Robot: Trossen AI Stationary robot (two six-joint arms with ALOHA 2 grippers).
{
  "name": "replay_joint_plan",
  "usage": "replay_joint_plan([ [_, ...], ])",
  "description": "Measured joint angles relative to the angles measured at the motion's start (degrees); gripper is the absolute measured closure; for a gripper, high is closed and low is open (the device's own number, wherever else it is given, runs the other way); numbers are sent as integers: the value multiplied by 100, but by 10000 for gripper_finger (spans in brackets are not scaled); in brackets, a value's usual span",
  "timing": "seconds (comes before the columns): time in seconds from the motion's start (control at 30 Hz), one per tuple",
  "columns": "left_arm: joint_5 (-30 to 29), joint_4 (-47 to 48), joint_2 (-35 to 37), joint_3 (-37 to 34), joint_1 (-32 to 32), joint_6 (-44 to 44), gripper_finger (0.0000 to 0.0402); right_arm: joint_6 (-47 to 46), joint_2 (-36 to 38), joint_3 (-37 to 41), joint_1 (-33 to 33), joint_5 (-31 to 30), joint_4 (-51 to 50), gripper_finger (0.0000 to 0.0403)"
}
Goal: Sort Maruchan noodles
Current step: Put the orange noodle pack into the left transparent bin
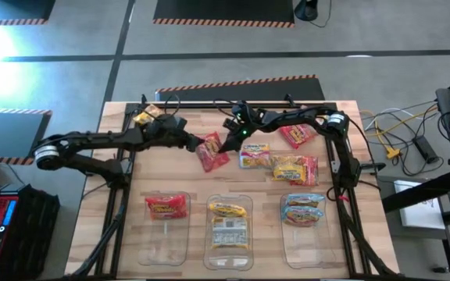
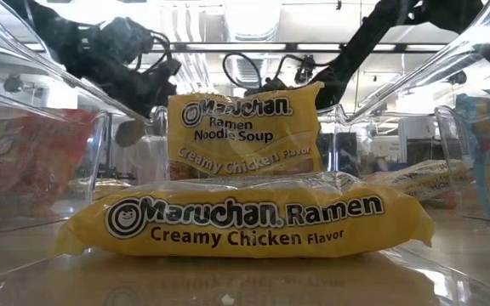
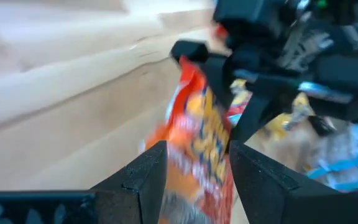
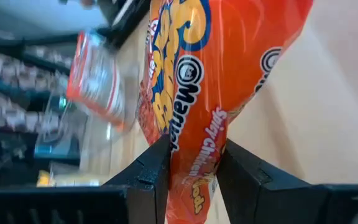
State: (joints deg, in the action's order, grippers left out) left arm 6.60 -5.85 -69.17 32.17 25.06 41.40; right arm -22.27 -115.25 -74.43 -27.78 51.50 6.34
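Observation:
A red Maruchan noodle packet [image 1: 212,152] is held by my right gripper alone over the middle of the table. My left gripper [image 1: 199,144] comes from the left and is part open at one end of it. My right gripper [image 1: 226,140] comes from the right and is shut on its other end. Loose packets lie on the wood: a yellow one [image 1: 145,117] far left, a red one [image 1: 297,135], and two yellow ones [image 1: 254,154] [image 1: 294,168]. Three clear bins at the near edge hold a red packet [image 1: 166,206], yellow packets [image 2: 245,223] and blue packets [image 1: 303,209]. My left gripper stands part open at one end of the red packet [image 3: 194,168], coming slanting down from the table's left. The packet stands on edge and runs away from the fingers toward the other gripper. Whether its lower edge touches the table I cannot tell. My right gripper pinches the opposite end of the same packet [image 4: 194,155] between its two fingers [image 4: 151,171], coming slanting down from the table's right. The wrapper is crumpled narrow where the fingers meet it and widens beyond them.
The three clear bins [image 1: 166,242] [image 1: 229,254] [image 1: 307,238] stand in a row along the near edge. Black frame bars run along the table's far edge [image 1: 233,101] and sides. Cables and gear lie off the table to the right [image 1: 412,140].

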Motion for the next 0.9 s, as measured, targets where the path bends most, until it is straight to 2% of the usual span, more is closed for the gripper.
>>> replay_joint_plan([
  [0.33, 302, 375, -125, 574, 0, -767, 243, 1852, 498, -1, 6, -309, -1433, 300],
  [0.53, 756, 378, -317, 675, -2, -1141, 243, 2907, 958, -2, 22, -1098, -2037, 300],
  [0.9, 764, 289, -335, 1050, -16, -2476, 243, 4100, 1474, -4, 318, -2464, -2803, 301],
])
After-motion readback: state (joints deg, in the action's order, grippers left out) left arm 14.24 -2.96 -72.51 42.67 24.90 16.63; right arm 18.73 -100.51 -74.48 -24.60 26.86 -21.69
